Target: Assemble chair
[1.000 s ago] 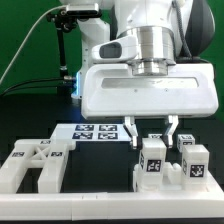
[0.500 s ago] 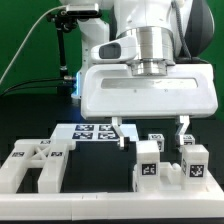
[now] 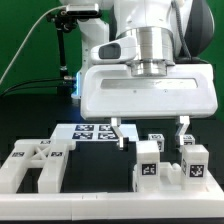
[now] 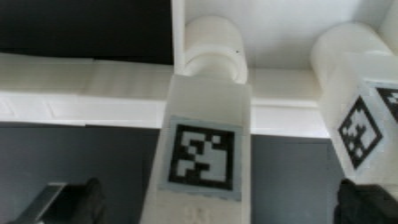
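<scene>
My gripper (image 3: 150, 135) hangs open just above an upright white chair bar (image 3: 149, 166) with a black-and-white tag on its face. The fingers (image 3: 118, 132) stand wide on either side of the bar's top and do not touch it. In the wrist view the same bar (image 4: 206, 150) runs between the two dark fingertips (image 4: 71, 203), with the gripper (image 4: 222, 205) centred on it. A second tagged upright piece (image 3: 195, 166) stands close at the exterior view's right and also shows in the wrist view (image 4: 365, 110). A larger tagged chair piece (image 3: 35, 166) lies at the exterior view's left.
The marker board (image 3: 90, 132) lies flat behind the parts, under the arm. A long white rail (image 3: 110, 205) runs along the front edge of the table and crosses the wrist view (image 4: 89, 85). Cables and a camera stand rise at the back left.
The fingers have spread apart from a narrower stance around the bar's top. The bar now sits slightly lower and free between them. Nothing moved in the last half second.
</scene>
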Action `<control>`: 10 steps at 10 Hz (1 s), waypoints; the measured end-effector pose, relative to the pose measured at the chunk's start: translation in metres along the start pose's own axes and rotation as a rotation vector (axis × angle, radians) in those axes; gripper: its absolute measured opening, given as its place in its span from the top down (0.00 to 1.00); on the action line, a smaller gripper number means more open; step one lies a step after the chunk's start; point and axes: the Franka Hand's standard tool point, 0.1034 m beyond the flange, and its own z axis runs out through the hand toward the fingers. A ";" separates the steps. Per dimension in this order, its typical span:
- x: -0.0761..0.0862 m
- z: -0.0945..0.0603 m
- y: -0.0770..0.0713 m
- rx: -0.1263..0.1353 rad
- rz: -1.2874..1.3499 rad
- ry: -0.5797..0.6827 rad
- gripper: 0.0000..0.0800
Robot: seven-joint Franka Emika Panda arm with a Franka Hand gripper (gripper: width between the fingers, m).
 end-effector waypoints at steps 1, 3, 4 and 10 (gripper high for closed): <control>0.010 -0.004 -0.002 0.018 0.021 -0.055 0.19; 0.011 0.000 -0.001 0.021 0.030 -0.078 0.19; 0.007 0.002 -0.003 0.039 0.042 -0.175 0.19; 0.008 0.015 0.012 0.042 0.085 -0.370 0.22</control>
